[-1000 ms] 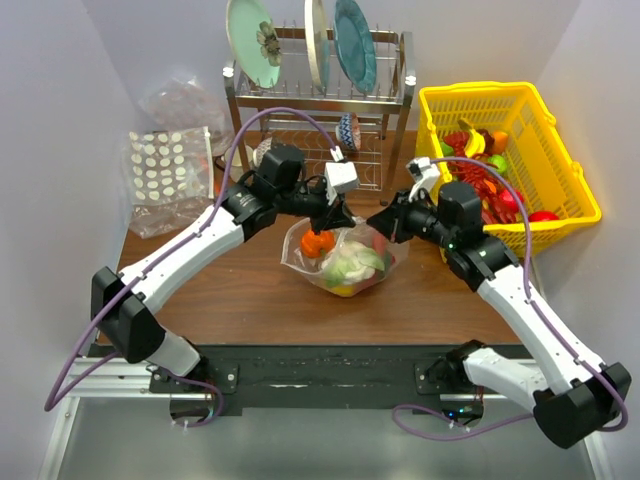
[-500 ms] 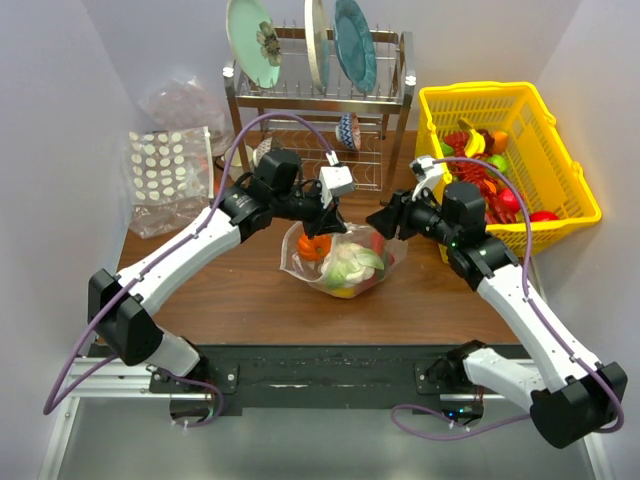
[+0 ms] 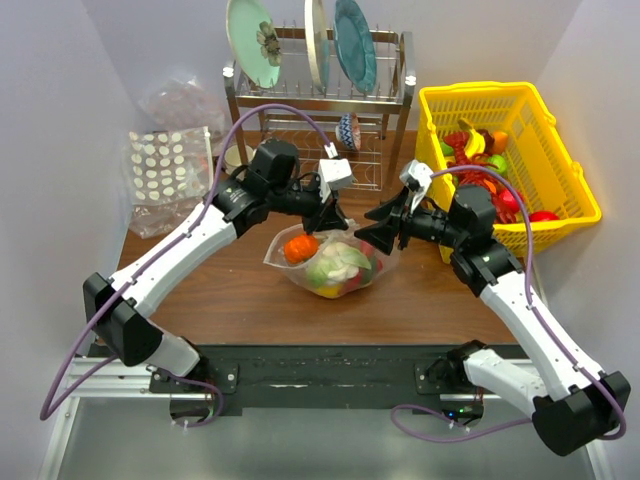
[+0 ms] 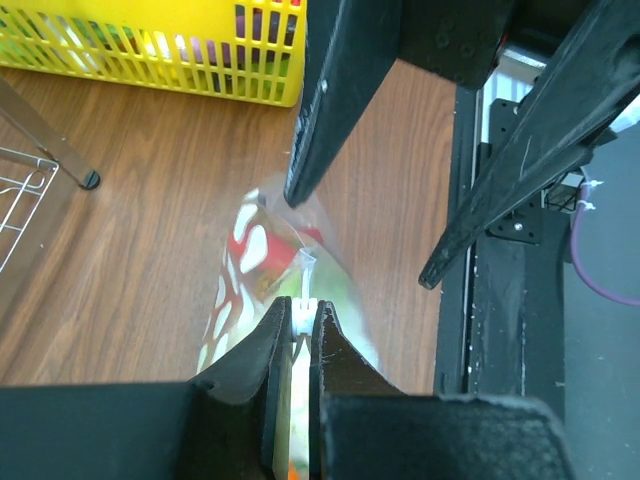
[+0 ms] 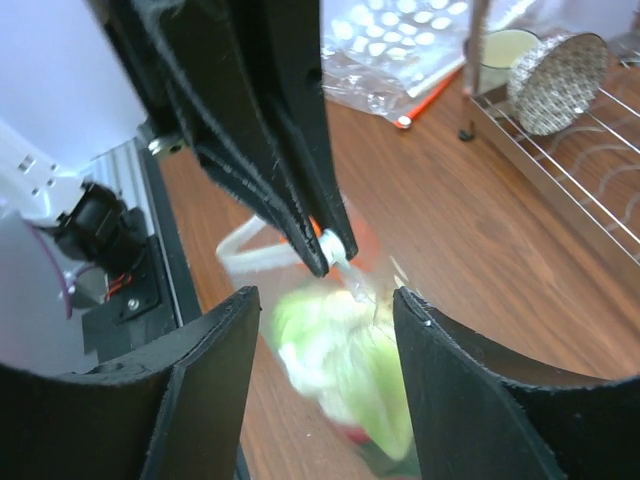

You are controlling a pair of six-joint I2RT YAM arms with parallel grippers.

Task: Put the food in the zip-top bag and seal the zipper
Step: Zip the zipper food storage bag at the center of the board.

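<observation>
One pair, my left fingers, pinches the zip-top bag at its rim. My right fingers gape just beside it.

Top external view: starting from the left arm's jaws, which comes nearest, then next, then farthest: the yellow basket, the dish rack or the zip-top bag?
1. zip-top bag: mid-table, pinched in the jaws of the left gripper.
2. dish rack: just behind, at the back of the table.
3. yellow basket: well off to the back right.
</observation>
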